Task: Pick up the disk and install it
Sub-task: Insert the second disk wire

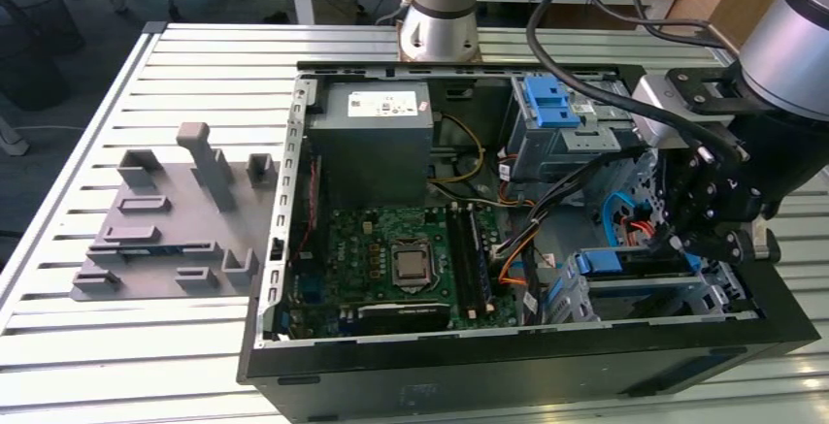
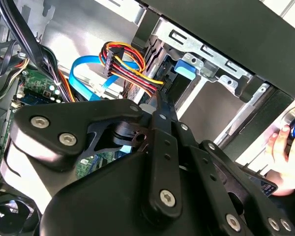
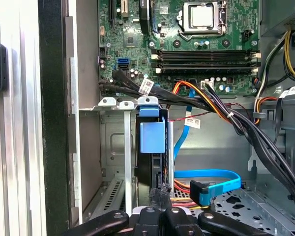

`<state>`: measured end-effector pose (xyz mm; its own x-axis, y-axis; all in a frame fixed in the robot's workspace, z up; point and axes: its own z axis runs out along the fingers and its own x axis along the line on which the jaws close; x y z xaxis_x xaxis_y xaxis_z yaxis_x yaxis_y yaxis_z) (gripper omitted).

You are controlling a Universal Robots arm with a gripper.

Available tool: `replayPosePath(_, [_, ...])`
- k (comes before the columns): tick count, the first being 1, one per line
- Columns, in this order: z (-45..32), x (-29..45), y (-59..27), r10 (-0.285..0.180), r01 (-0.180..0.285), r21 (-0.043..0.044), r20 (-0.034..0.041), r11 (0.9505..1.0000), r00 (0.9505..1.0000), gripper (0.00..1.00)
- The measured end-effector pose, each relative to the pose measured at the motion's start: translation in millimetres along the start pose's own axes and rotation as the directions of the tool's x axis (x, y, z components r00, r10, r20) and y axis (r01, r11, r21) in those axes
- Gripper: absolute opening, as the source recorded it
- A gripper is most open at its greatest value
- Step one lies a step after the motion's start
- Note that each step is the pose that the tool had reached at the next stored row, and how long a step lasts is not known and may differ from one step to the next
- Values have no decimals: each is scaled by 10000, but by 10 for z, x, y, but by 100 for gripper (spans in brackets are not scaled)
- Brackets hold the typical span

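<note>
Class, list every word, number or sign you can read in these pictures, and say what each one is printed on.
None can be read.
White sticker on the grey metal box: print too small to read.
White tags on the cables: print blurred.
Motherboard markings: too small to read.

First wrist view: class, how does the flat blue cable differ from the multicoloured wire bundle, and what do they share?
The flat blue cable is one wide single-colour ribbon; the multicoloured wire bundle is many thin wires in red, orange, yellow and black. The blue cable loops beside the drive cage; the bundle slants along the edge of the motherboard. Both run inside the computer case.
</note>
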<state>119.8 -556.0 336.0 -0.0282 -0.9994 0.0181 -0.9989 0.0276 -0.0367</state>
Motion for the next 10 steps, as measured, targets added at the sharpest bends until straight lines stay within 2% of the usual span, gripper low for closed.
replayPosePath(10, [-14, 0, -1, 0, 0, 0, -1, 10000, 10000, 11])
